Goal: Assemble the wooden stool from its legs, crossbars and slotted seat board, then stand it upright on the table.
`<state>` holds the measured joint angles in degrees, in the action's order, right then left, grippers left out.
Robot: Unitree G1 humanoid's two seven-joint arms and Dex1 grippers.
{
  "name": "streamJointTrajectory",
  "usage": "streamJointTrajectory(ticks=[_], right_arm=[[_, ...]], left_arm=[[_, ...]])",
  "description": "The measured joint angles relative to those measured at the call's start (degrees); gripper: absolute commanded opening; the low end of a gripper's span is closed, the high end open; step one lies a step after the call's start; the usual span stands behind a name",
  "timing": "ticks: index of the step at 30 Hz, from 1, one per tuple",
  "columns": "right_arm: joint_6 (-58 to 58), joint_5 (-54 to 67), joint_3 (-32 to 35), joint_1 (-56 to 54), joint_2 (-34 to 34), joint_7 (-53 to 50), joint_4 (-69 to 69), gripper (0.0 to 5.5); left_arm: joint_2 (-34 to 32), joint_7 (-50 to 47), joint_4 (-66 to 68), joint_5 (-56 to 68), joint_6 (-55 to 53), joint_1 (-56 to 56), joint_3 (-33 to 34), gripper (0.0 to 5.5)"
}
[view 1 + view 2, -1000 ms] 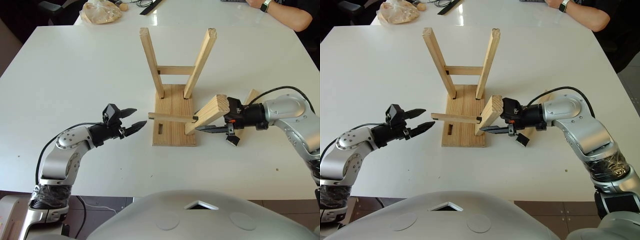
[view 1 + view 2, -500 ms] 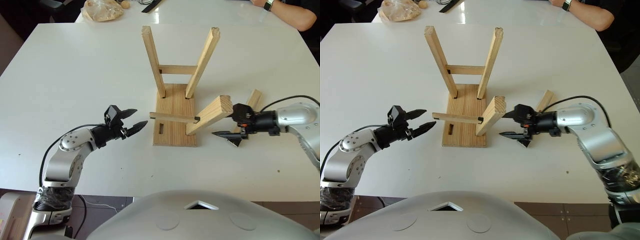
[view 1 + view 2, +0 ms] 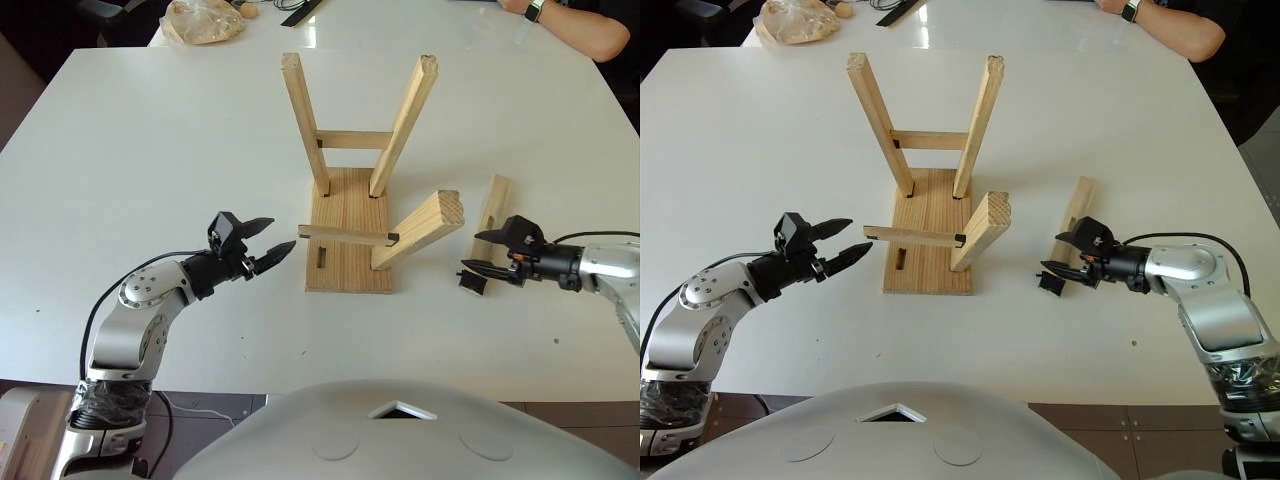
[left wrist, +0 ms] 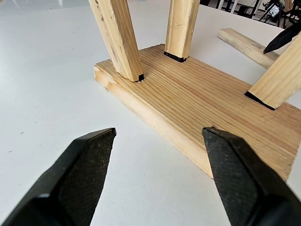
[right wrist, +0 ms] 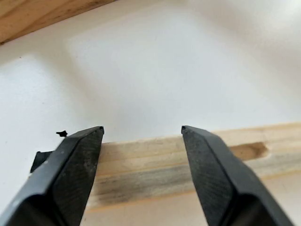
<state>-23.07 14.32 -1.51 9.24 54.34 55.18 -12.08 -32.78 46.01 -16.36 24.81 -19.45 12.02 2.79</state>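
Left eye view: the slotted seat board (image 3: 345, 212) lies flat on the table (image 3: 150, 150). Two upright legs (image 3: 304, 122) joined by a crossbar (image 3: 352, 140) stand in its far slots. A third leg (image 3: 420, 228) leans tilted at the board's near right corner, and its own crossbar (image 3: 345, 235) juts toward the robot's left with the free end unsupported. The fourth leg (image 3: 492, 205) lies loose on the table, to the right of the board. The right gripper (image 3: 472, 251) hovers at that leg's near end with its fingers apart and empty. The left gripper (image 3: 280, 237) waits just beside the jutting crossbar's tip, also spread and holding nothing.

Left wrist view: both dark fingers (image 4: 80, 174) stand wide apart, facing the board's long edge and the feet of the seated legs.

Right wrist view: the loose leg runs crosswise just beyond the parted fingertips (image 5: 75, 160), with a mortise showing in its side.

The step in hand seems to be fetching this last leg. The next move likely calls for closing on it squarely, then carrying it to the empty near left slot. There its mortise must meet the crossbar tip — probably with the left gripper steadying that bar.
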Motion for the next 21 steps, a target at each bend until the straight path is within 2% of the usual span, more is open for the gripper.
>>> streamJointTrajectory(ticks=[5,8,13,21], right_arm=[[2.48,0.25,2.4,1.4,3.98,5.04,2.26,3.05],[1.37,3.85,4.74,0.92,3.8,6.92,1.62,3.05],[-2.14,11.3,10.3,-1.27,1.66,7.24,-2.18,3.93],[7.36,3.27,8.26,-6.65,2.43,9.82,17.9,3.95]], left_arm=[[0.21,-0.53,-0.12,-0.02,0.04,1.27,0.01,3.41],[0.85,-1.06,-0.41,-0.02,0.08,2.03,0.02,3.41],[1.58,-1.63,-0.81,-0.04,0.17,2.78,0.02,3.41],[1.98,-2.72,-0.73,-0.36,0.28,2.97,-0.21,3.41]])
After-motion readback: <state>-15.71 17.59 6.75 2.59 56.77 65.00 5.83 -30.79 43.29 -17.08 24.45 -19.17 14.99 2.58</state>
